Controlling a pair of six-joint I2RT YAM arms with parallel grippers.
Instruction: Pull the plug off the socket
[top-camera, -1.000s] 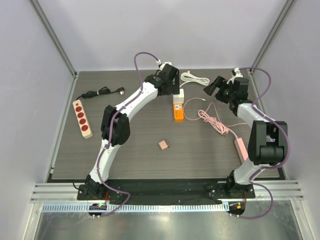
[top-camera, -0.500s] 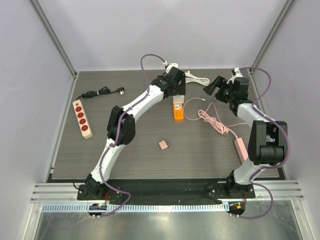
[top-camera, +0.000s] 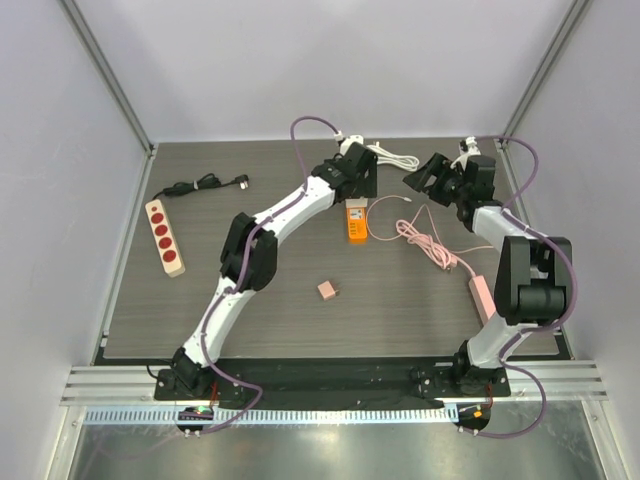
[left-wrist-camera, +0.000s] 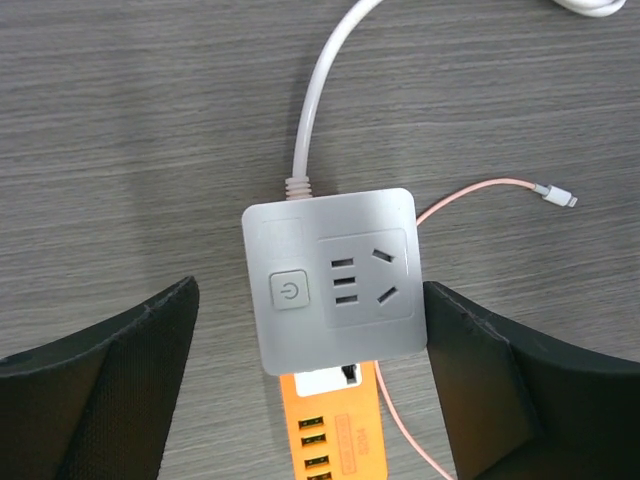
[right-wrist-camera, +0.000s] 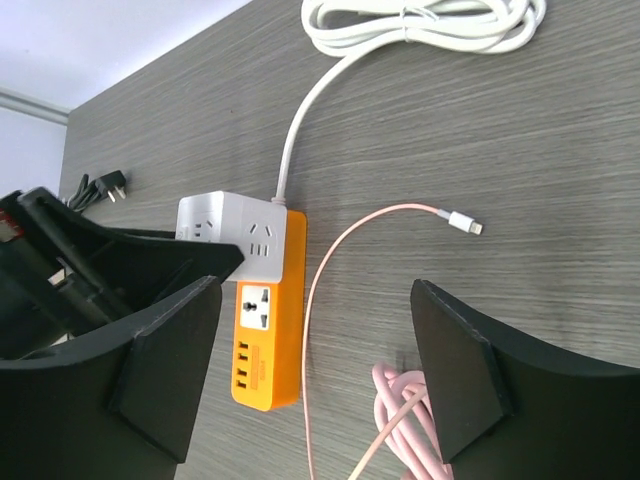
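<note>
left claw has shifted right over worktop, now spread wide astride white cube plug, pads clear of it. plug seated in orange strip, rear centre. right claw spread, empty, well aside. squeeze likely next.

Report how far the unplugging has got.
Done: the left end effector straddles the white cube plug, jaws open. In hand: no grip yet; the plug sits in the orange power strip. Left: close, pull it free. The right end effector hovers open nearby.
</note>
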